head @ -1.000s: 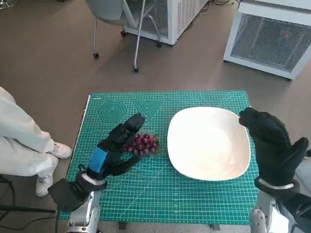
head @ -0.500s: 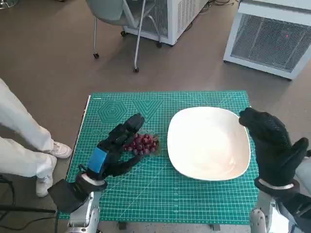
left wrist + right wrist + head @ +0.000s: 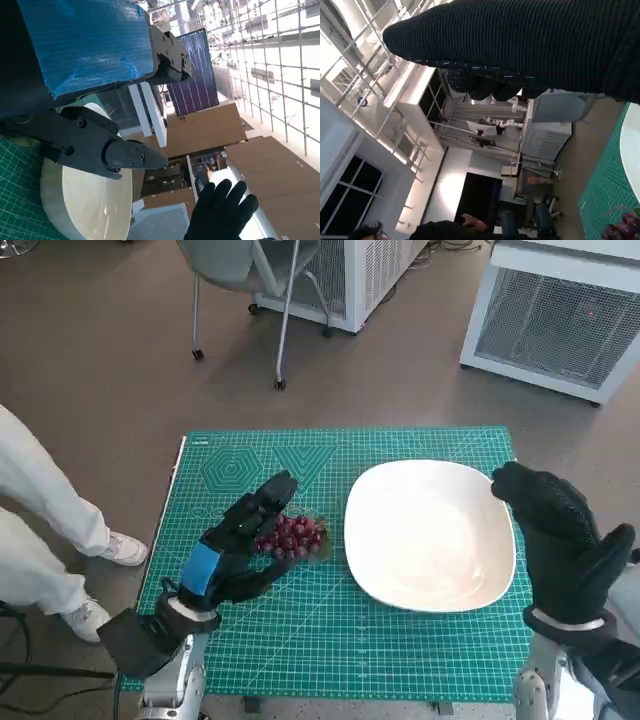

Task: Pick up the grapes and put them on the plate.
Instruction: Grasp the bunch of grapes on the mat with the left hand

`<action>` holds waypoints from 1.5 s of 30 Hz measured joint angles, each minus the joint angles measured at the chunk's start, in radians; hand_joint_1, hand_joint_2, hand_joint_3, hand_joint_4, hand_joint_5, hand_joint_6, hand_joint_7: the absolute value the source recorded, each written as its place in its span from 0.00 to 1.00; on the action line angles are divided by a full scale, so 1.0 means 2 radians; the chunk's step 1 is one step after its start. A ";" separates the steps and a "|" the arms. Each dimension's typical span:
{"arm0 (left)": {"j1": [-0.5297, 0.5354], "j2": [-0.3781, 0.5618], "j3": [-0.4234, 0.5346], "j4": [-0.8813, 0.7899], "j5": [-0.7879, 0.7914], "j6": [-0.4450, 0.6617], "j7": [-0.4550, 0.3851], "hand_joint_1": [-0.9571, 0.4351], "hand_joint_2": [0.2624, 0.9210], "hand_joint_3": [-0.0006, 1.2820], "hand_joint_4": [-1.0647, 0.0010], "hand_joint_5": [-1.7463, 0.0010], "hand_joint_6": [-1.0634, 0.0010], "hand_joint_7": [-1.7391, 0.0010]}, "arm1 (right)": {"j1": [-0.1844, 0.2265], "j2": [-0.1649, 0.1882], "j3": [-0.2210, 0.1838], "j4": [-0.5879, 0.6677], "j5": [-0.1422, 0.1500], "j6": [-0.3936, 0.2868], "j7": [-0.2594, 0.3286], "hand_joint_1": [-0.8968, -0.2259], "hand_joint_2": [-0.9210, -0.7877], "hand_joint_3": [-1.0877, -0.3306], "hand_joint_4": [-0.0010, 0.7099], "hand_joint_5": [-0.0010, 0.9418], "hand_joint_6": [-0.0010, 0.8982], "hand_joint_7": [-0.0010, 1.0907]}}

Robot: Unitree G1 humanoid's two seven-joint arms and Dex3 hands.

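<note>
A green cutting mat (image 3: 300,640) printed with a fine white grid covers the tabletop. Toward its right side sits a smooth, glossy white plate (image 3: 430,535), squarish with rounded corners and a high raised rim; the left wrist view shows that thick rim side-on. Just off the plate's left edge, near the mat's middle, lies the bunch of grapes (image 3: 293,537): small, round, dark red berries clustered tightly together, shiny, resting on the mat and not on the plate. The left hand (image 3: 232,545), hard black plastic with blue tape across its back, reaches over the bunch from the near left, its fingers (image 3: 107,150) extended above and beside the berries; it is not grasping them. The right hand (image 3: 560,540), in a ribbed black knitted glove, stands at the plate's right edge with fingers apart, holding nothing. A person's pale trouser leg and shoe (image 3: 125,550) show beyond the mat's left edge.
</note>
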 measured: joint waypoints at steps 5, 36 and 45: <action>0.000 0.005 -0.003 -0.004 0.016 0.002 0.012 0.38 1.00 0.12 0.80 1.00 0.72 1.00 | 0.001 0.000 0.000 0.000 0.000 0.000 0.000 0.73 0.00 0.67 0.69 0.40 0.24 0.78; -0.058 0.100 -0.141 -0.145 0.516 0.341 0.093 0.49 0.70 0.00 1.00 1.00 0.80 1.00 | 0.000 0.001 0.001 0.000 -0.011 -0.006 -0.007 0.72 0.00 0.67 0.68 0.40 0.24 0.79; -0.092 0.097 -0.173 -0.086 0.515 0.369 0.100 0.48 0.71 0.00 1.00 1.00 0.80 1.00 | 0.000 0.000 0.000 -0.002 -0.008 -0.001 -0.007 0.72 0.00 0.67 0.68 0.40 0.23 0.79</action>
